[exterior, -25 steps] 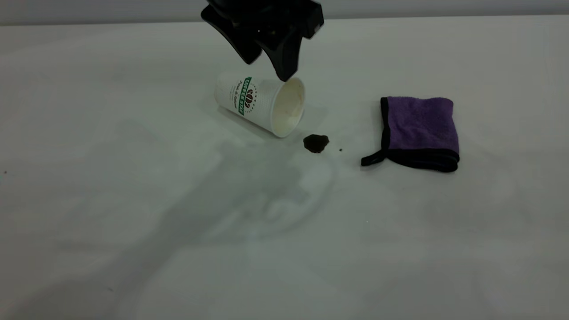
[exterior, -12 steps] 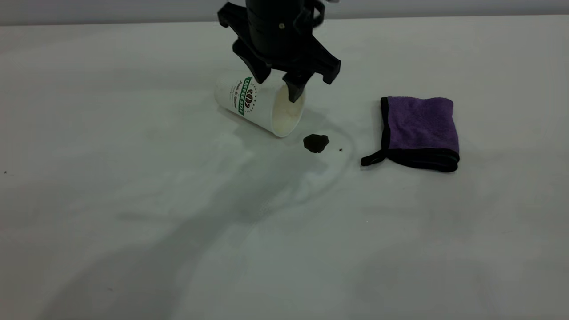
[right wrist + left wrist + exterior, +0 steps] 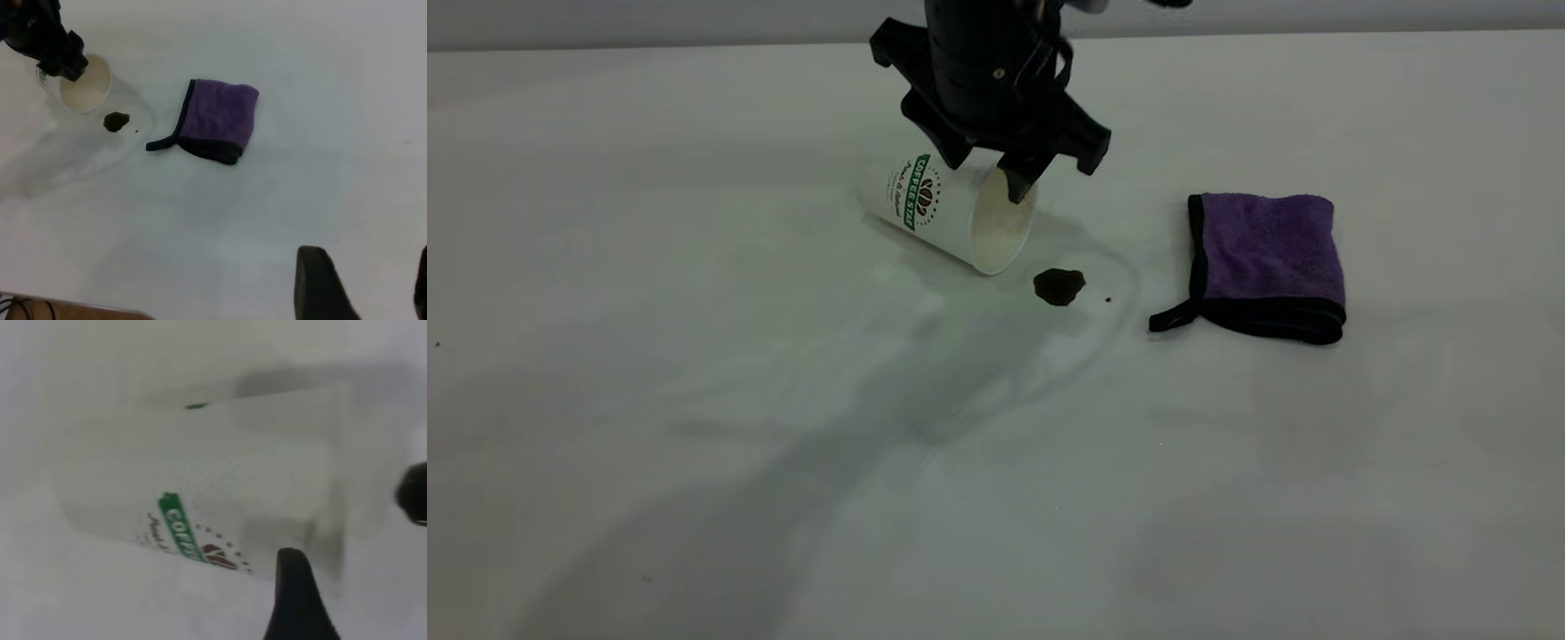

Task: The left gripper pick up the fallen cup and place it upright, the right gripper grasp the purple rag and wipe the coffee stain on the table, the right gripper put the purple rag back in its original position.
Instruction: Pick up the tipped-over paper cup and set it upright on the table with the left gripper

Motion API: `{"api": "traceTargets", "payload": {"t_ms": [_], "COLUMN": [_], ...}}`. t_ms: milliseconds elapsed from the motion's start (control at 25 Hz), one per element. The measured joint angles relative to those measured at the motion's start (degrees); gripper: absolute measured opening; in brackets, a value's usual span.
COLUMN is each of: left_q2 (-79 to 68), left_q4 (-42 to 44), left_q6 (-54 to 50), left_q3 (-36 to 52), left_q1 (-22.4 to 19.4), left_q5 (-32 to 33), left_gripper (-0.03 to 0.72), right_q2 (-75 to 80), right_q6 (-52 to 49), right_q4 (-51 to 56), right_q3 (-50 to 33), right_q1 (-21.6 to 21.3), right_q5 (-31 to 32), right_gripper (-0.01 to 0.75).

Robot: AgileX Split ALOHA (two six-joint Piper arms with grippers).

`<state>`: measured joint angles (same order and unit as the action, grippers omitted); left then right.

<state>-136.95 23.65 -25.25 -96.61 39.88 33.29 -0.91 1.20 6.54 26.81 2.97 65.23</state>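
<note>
The fallen cup [image 3: 934,209] lies on its side on the table [image 3: 694,400], with its cream mouth facing the coffee stain [image 3: 1059,285]. My left gripper [image 3: 987,173] is down over the cup's mouth end and open; both fingers are still above the cup. In the left wrist view the cup [image 3: 200,480] lies mostly to the left of the left gripper's [image 3: 353,540] fingers. The purple rag [image 3: 1267,262] lies flat to the right. My right gripper [image 3: 370,287] is open and empty, high above the table, far from the rag [image 3: 220,120].
A tiny speck [image 3: 1108,300] lies just right of the stain. The right wrist view also shows the cup [image 3: 83,83], the stain [image 3: 116,121] and the left gripper [image 3: 50,47]. The table's edge [image 3: 67,308] shows there.
My left gripper has turned and come down over the cup's mouth end. The cup, stain and rag have not moved.
</note>
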Motion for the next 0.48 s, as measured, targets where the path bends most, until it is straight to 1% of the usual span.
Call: {"api": "traceTargets", "payload": {"t_ms": [240, 360, 480], "left_q2": [-1.22, -1.24, -1.29], "left_q4": [8.07, 10.32, 10.83], "left_q6": [-7.47, -9.39, -9.80], "left_q3": [0.00, 0.00, 0.00], "left_q1": [0.00, 0.00, 0.00], "left_q5": [-0.58, -1.03, -1.13], "left_gripper": [0.538, 0.538, 0.538], "right_q2": [0.00, 0.00, 0.00], "right_q6": [0.00, 0.00, 0.00], "right_q4": [0.00, 0.00, 0.00], "right_q3": [0.00, 0.00, 0.00], "right_q1": [0.00, 0.00, 0.00], "right_q5": [0.00, 0.00, 0.00], "right_gripper": [0.386, 0.386, 0.386]}}
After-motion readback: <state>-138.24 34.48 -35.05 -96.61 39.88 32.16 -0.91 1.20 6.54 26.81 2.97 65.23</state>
